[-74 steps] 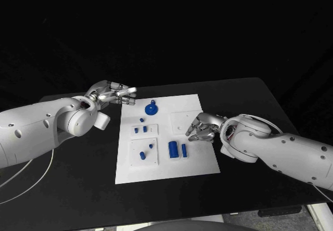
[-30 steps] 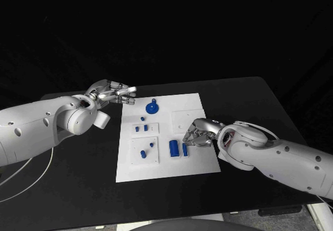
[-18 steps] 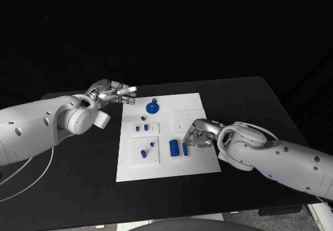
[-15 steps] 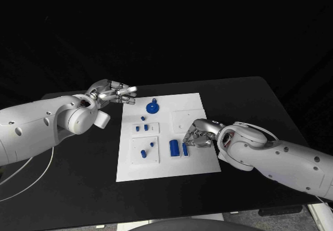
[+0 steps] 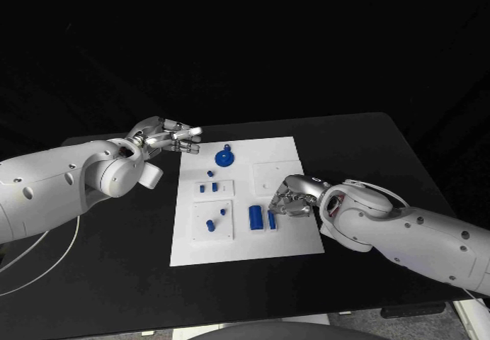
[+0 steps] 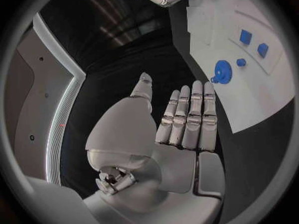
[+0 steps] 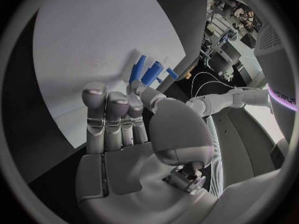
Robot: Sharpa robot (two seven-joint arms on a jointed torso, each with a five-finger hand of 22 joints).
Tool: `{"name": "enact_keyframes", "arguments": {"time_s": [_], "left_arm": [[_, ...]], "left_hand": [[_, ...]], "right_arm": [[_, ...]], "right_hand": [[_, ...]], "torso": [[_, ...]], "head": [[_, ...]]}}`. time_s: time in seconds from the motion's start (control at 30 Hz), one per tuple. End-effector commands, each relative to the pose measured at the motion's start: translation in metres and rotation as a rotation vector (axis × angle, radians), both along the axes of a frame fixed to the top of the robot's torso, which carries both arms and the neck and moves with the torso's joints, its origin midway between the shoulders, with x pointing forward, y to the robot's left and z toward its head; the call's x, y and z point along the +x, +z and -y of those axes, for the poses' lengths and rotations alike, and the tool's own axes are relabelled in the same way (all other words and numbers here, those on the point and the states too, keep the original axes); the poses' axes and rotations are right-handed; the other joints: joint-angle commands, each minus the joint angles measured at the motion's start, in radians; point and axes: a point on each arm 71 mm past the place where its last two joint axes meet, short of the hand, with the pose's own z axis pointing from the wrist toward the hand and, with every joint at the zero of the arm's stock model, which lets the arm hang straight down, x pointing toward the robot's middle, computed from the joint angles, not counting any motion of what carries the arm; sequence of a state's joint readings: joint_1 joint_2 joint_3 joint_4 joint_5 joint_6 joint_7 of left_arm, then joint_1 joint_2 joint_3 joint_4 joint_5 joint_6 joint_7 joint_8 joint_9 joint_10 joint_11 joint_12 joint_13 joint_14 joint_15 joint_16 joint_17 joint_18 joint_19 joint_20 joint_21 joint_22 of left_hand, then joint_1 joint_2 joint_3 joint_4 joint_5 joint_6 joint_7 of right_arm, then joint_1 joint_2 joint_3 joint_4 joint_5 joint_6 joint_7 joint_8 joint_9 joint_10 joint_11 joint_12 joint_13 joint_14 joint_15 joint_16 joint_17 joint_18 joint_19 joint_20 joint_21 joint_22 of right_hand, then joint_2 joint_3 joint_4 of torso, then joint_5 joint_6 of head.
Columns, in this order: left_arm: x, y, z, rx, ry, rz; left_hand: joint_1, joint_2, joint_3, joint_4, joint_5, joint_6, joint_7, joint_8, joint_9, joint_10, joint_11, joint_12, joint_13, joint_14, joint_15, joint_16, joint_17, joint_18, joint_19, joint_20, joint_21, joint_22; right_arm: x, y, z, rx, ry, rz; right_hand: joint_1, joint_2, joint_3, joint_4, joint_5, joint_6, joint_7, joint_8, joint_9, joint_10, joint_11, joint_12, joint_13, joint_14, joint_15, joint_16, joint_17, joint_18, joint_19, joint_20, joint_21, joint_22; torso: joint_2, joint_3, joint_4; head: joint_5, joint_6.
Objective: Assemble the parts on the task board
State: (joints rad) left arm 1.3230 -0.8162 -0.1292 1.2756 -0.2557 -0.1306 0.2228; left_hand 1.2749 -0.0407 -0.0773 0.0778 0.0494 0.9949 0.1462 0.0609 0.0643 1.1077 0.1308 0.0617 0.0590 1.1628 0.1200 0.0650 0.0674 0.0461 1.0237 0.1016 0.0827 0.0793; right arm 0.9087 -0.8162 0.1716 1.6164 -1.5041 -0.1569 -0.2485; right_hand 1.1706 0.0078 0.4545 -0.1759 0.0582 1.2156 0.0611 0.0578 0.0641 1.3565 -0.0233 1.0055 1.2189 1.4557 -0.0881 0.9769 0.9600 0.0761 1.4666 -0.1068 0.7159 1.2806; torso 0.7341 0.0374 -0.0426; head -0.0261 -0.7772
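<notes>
Both hands empty: left hand [image 5: 166, 136] fingers apart, right hand [image 5: 291, 198] curled beside blue parts [image 5: 261, 217].

left hand [image 5: 166, 137] open, right hand [image 5: 291, 200] curled

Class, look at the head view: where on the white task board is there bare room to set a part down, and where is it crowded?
The task board is bare along its near edge, below the two upright blue bars, and along its far right corner, beside the round blue knob part. It is crowded mid-board: the right hand sits beside the bars, with small blue pieces just left.
</notes>
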Motion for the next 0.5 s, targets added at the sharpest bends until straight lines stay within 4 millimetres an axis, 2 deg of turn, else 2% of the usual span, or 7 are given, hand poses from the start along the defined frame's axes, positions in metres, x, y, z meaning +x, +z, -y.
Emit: {"name": "enact_keyframes", "arguments": {"time_s": [0.03,0.13,0.23,0.5], "left_arm": [[-0.0004,0.0009,0.0022,-0.003,-0.016,0.001],[-0.0004,0.0009,0.0021,-0.003,-0.016,0.001],[-0.0005,0.0009,0.0022,-0.003,-0.017,0.001],[-0.0005,0.0009,0.0023,-0.003,-0.018,0.001]], "left_hand": [[0.007,0.004,-0.002,0.0,-0.002,-0.005,0.007,0.002,0.0,-0.006,0.003,-0.002,0.001,-0.004,0.002,0.0,0.0,-0.015,-0.005,0.002,-0.004,-0.001],[0.007,0.004,-0.002,0.0,-0.002,-0.005,0.007,0.002,0.0,-0.006,0.003,-0.002,0.001,-0.004,0.002,0.0,0.0,-0.015,-0.005,0.002,-0.004,-0.001],[0.007,0.0,-0.001,0.001,-0.002,-0.005,0.007,0.002,0.0,-0.007,0.003,-0.002,0.001,-0.005,0.002,0.0,0.0,-0.015,-0.005,0.002,-0.004,-0.002],[0.007,0.0,-0.001,0.001,-0.002,-0.005,0.007,0.002,0.0,-0.007,0.003,-0.002,0.001,-0.005,0.002,0.0,0.0,-0.015,-0.005,0.002,-0.004,-0.002]], "right_arm": [[-0.0022,-0.004,-0.0019,-0.002,0.003,-0.002],[-0.0018,-0.0036,-0.0017,0.005,-0.004,0.002],[-0.0016,-0.0032,-0.002,0.01,-0.007,0.006],[-0.0018,-0.0029,-0.0029,0.011,-0.005,0.009]], "right_hand": [[-0.029,0.009,-0.006,0.029,-0.01,-0.005,-0.009,0.004,0.0,-0.001,-0.01,-0.002,0.001,-0.005,-0.007,0.0,0.002,-0.002,0.054,-0.009,-0.002,0.0],[-0.051,-0.006,-0.025,0.052,-0.01,-0.005,-0.013,0.006,0.001,0.001,-0.013,-0.003,0.002,-0.006,-0.009,0.0,0.004,-0.004,0.054,-0.012,-0.001,-0.001],[-0.035,-0.013,-0.035,0.063,-0.01,-0.005,-0.013,0.006,0.001,0.001,-0.014,-0.005,0.003,-0.005,-0.011,0.0,0.006,-0.008,0.054,-0.015,-0.002,-0.002],[0.006,-0.013,-0.039,0.041,-0.01,-0.001,-0.012,0.006,0.001,0.002,-0.014,-0.005,0.006,-0.005,-0.011,-0.002,0.009,-0.01,0.053,-0.016,-0.001,-0.003]], "torso": [[0.0,0.0001,0.0009],[0.0,-0.0003,0.0007],[0.0,-0.0007,0.0009],[0.0,-0.0005,0.0003]], "head": [[0.0,0.001],[0.0,0.002],[0.001,0.001],[0.001,0.002]]}}
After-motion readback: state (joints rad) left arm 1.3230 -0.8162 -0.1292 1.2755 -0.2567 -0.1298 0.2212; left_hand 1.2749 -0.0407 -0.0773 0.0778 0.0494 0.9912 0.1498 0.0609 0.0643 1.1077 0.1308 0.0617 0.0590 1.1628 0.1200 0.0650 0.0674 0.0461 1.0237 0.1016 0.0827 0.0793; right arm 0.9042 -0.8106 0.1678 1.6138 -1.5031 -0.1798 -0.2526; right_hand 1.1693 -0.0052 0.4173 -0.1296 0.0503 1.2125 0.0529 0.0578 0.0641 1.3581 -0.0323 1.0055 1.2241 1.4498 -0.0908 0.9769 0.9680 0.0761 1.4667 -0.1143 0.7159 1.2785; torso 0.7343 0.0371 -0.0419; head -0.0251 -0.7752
